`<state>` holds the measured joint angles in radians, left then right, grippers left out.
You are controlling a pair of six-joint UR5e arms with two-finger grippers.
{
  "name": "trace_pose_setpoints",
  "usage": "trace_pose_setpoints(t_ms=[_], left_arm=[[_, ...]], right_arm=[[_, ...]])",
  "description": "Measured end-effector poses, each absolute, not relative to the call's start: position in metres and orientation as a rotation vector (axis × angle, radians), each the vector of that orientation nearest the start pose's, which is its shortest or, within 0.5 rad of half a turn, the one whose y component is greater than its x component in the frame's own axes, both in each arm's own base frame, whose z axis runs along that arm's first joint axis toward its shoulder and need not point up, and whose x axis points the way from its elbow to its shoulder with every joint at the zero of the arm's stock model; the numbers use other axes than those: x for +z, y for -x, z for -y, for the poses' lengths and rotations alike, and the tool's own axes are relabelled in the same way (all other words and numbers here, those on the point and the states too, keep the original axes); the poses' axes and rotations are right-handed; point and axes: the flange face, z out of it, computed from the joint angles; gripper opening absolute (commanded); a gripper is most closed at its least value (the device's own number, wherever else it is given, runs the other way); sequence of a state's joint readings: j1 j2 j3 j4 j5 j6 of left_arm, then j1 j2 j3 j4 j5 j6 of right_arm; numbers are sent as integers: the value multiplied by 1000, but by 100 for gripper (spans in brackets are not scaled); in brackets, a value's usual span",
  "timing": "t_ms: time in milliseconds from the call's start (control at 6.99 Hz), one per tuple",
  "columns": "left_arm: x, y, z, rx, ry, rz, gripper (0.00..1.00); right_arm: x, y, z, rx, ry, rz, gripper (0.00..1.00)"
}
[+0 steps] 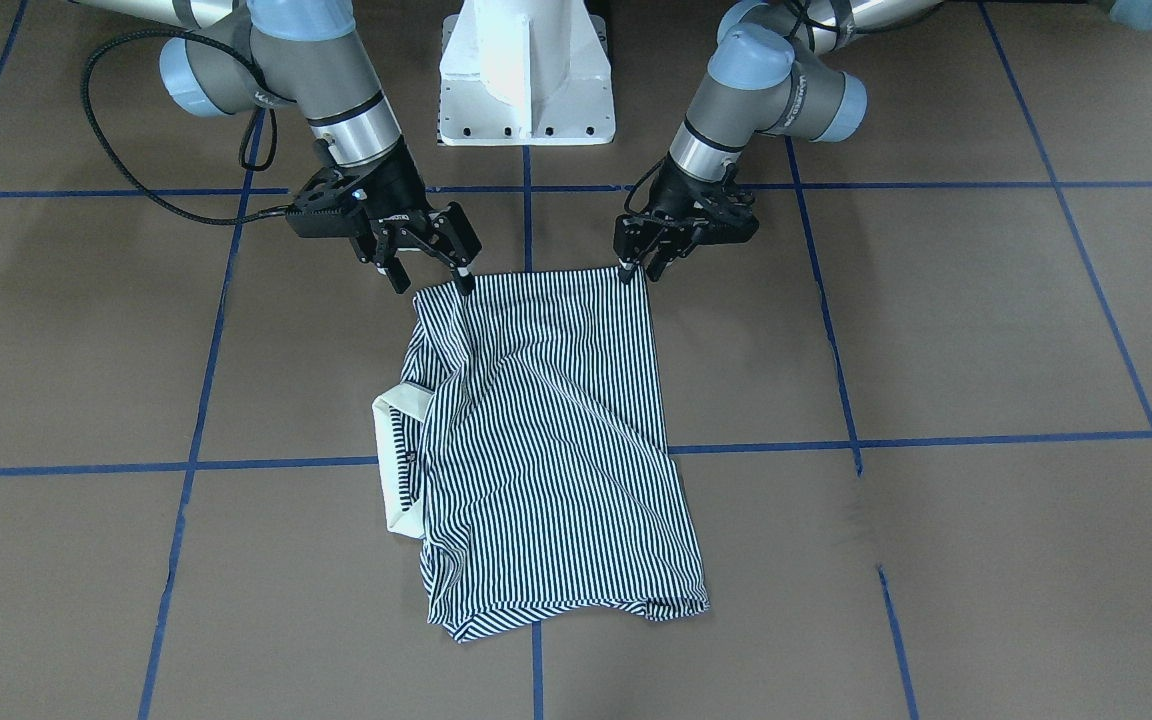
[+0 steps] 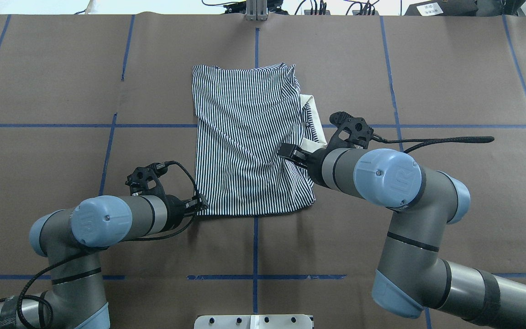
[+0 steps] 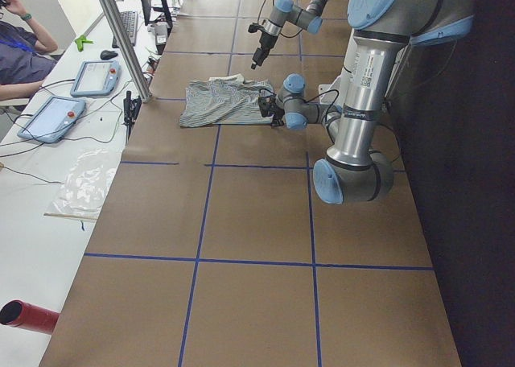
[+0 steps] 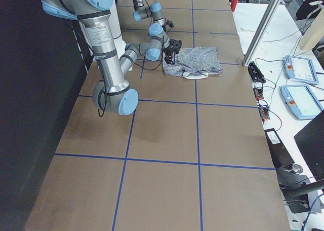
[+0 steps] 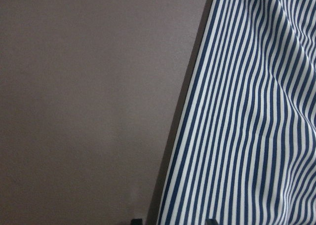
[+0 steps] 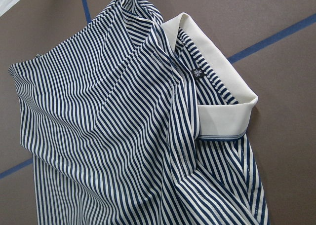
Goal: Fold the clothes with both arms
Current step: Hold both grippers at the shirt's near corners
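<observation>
The navy-and-white striped polo shirt (image 1: 546, 430) lies folded on the brown table, its cream collar (image 1: 398, 460) sticking out on the robot's right side (image 2: 314, 119). My left gripper (image 1: 636, 268) is low at the shirt's near left corner (image 2: 202, 204). In the left wrist view two dark fingertips (image 5: 136, 221) show apart, astride the cloth edge (image 5: 182, 136), so it is open. My right gripper (image 1: 431, 278) hovers open over the near right corner with nothing between its fingers. The right wrist view shows the shirt (image 6: 123, 136) and collar (image 6: 217, 82) on the taped table.
The white pedestal base (image 1: 526, 80) stands between the arms at the robot's edge. Blue tape lines (image 1: 936, 440) grid the table. Beyond the far edge are a metal post (image 3: 121, 37), control tablets (image 3: 52, 117), a seated person (image 3: 20, 53) and a red cylinder (image 3: 28, 316).
</observation>
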<state>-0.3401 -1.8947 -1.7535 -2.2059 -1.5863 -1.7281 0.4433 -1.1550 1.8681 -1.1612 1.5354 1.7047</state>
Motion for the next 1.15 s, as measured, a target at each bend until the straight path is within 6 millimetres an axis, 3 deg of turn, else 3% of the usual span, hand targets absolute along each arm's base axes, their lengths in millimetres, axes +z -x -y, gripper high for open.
trace_pose_setpoints(t_ms=[143,286,429,859,1145], left_arm=[[325,-533,326,-430,-89,-1150,52],[324,-534,325,-428,-88,-1152,42],[323,-535,323,-426,-86,-1153,1],[323,-537,320,-419,-85,-1155,0],[319,-537,320,-416,-86,-1160,0]], right_arm=[[248,485,382,534,-207,1118,99],[249,485,382,533,-207,1117,99],[250,485,382,533,-208,1116,100],[252,487,381,531,-207,1111,98],[256,498,372,522,-191,1090,86]])
